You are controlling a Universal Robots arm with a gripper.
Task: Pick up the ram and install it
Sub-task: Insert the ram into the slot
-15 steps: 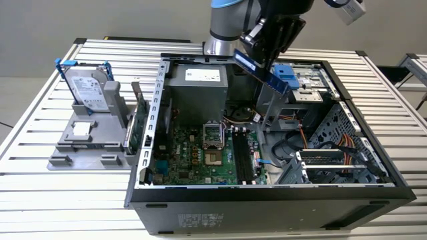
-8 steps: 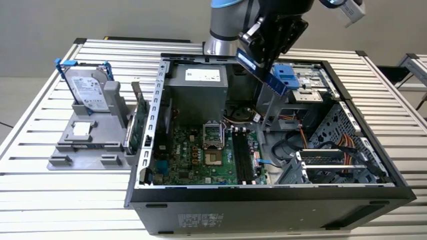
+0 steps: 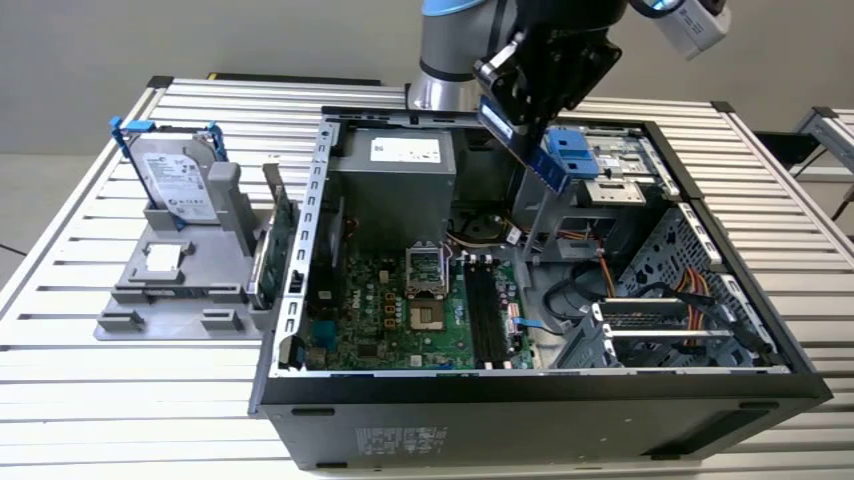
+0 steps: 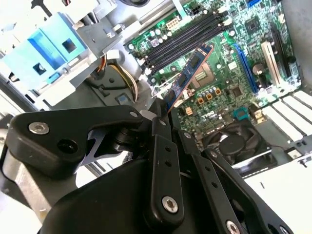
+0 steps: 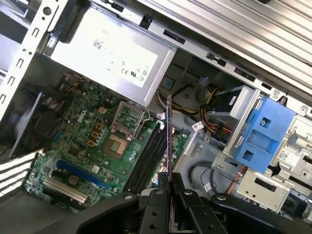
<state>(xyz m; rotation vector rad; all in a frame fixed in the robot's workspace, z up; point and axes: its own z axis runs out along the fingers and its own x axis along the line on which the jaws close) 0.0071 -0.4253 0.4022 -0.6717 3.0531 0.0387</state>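
Dark blue-green and thin, the ram (image 3: 534,155) is a long narrow stick. In the second wrist view it (image 4: 191,70) shows a row of black chips on its flat face and a fine copper-coloured line along one long edge. In the first wrist view it (image 5: 169,136) is seen edge-on, as little more than a dark sliver. The gripper (image 3: 514,105) is clenched near the middle of the stick. In both wrist views the black fingers (image 4: 161,127) (image 5: 157,200) are pressed together on it, and part of its length juts out free beyond them. The ram hangs in the air above the green motherboard (image 3: 400,315) of the open computer case (image 3: 534,410), tilted in the exterior view and touching nothing but the fingers. On the motherboard, beside the processor socket (image 5: 118,144), lie the long black memory slots (image 3: 487,315) (image 4: 187,36) (image 5: 148,156). The stick is held over that side of the board, well clear of them. At the motherboard's far end in the exterior view sits the grey power supply (image 3: 394,165) (image 5: 112,53). Off to the side where the slots run is a light blue drive caddy (image 3: 583,155) (image 4: 46,53) (image 5: 261,131). Outside the case, past the wall on the motherboard's other side, a silver hard drive (image 3: 180,180) with blue rails stands in a grey holder on the slatted metal table (image 3: 80,400).
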